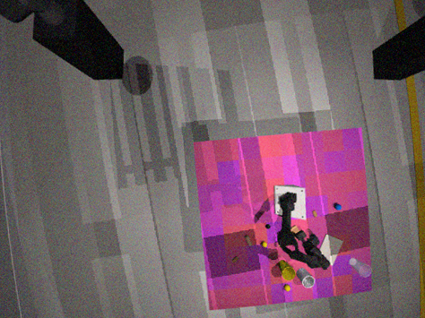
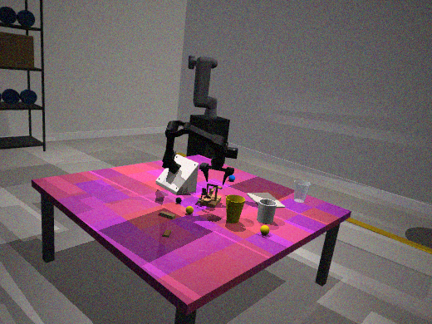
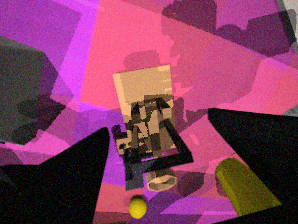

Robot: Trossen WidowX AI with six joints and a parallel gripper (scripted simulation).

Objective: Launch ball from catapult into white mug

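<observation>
The wooden catapult [image 2: 208, 203] [image 3: 142, 86] stands on the table; its spoon cup [image 3: 161, 181] looks empty in the wrist view. My gripper [image 2: 215, 184] [image 3: 159, 122] is open and empty, pointing down just above the catapult, with its fingertips on either side of it. A yellow ball [image 1: 264, 244] [image 2: 189, 210] [image 3: 137, 207] lies near the catapult's cup end. A second yellow ball [image 1: 287, 287] [image 2: 264, 230] lies near the mug. The white mug [image 1: 305, 278] [image 2: 266, 211] looks grey and stands upright. Which ball is meant cannot be told.
A yellow cup [image 1: 287, 270] [image 2: 235, 208] stands between catapult and mug. A clear cup [image 2: 301, 192], a white panel [image 1: 331, 247], a blue ball [image 1: 337, 207] [image 2: 232, 178], a black ball [image 1: 268, 226] [image 2: 179, 200] and small wooden blocks [image 2: 167, 214] lie around.
</observation>
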